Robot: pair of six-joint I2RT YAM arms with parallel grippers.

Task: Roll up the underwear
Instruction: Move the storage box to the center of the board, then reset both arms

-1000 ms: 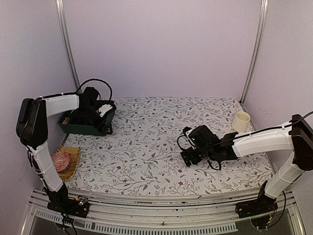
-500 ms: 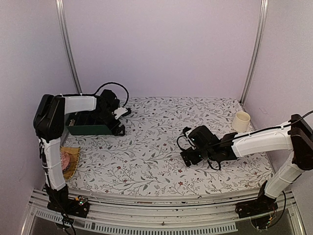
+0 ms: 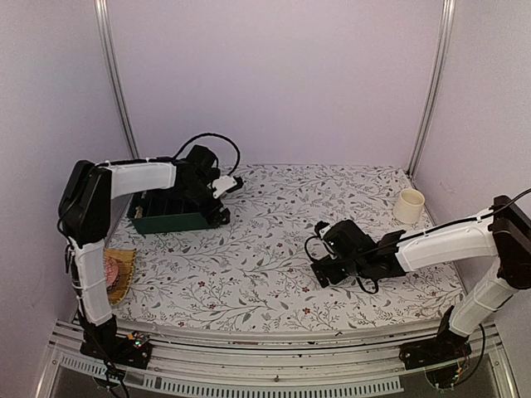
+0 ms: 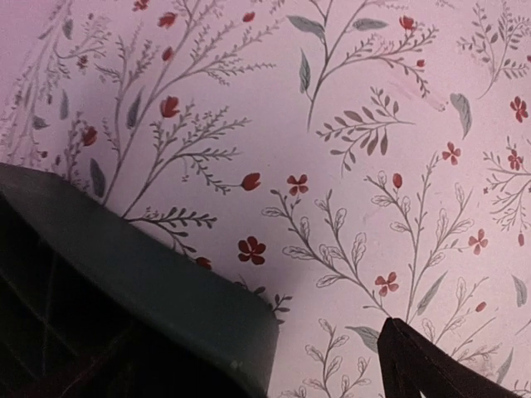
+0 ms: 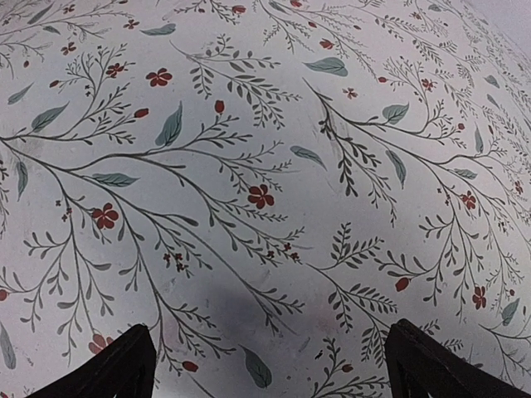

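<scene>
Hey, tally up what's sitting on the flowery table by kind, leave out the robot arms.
Green compartment tray: 1
Cream cup: 1
Pink knitted ball: 1
Woven mat under the ball: 1
Total: 4

Dark green tray (image 3: 166, 220) at the desk's (image 3: 265, 249) far left corner: compartments shadowed, partly behind the left pincer (image 3: 217, 214), contents unreadable. Right pincer (image 5: 274, 373) fingers cropped at the wrist view's bottom edge. Pink object (image 3: 105, 269) half hidden behind the left arm.
</scene>
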